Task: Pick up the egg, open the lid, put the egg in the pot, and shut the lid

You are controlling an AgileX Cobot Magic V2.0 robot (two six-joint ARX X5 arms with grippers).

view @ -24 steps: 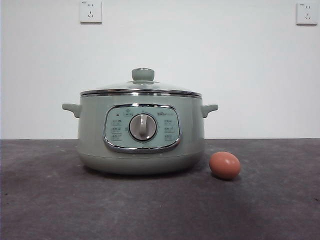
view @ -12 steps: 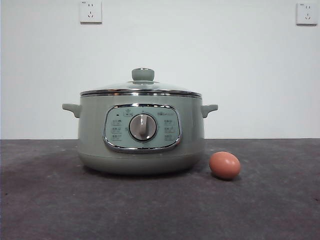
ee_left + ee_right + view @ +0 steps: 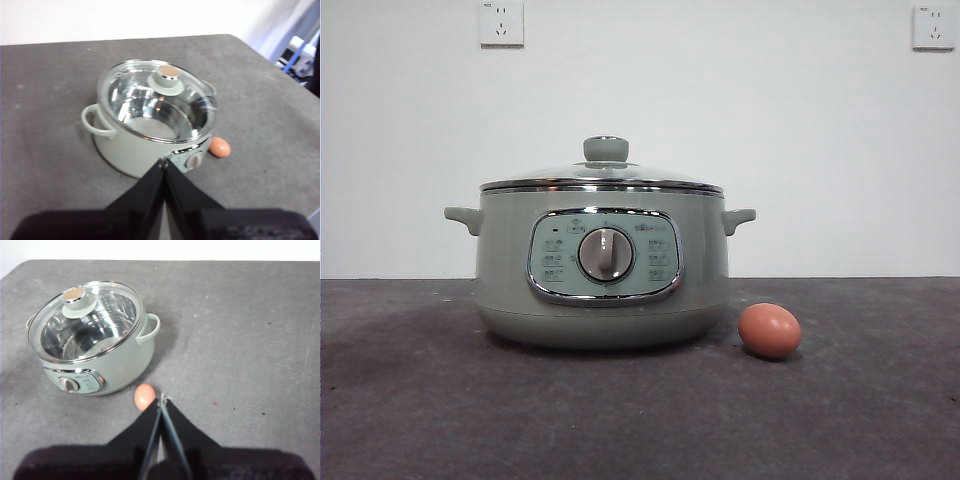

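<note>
The pot (image 3: 603, 265) and egg (image 3: 769, 330) sit on a gray table (image 3: 860, 420) by a white wall (image 3: 770, 120). Both grippers' jaws are pressed together.

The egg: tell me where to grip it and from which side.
Take the egg across its narrow middle, coming from above. It lies on its side on the table, apart from the pot, so the jaws have room. The right gripper, jaws shut, looks nearest.

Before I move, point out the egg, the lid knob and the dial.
egg (image 3: 770, 330), front view, middle of its shell.
lid knob (image 3: 606, 149), front view, side of the green knob.
dial (image 3: 606, 254), front view, centre of the silver dial.
</note>
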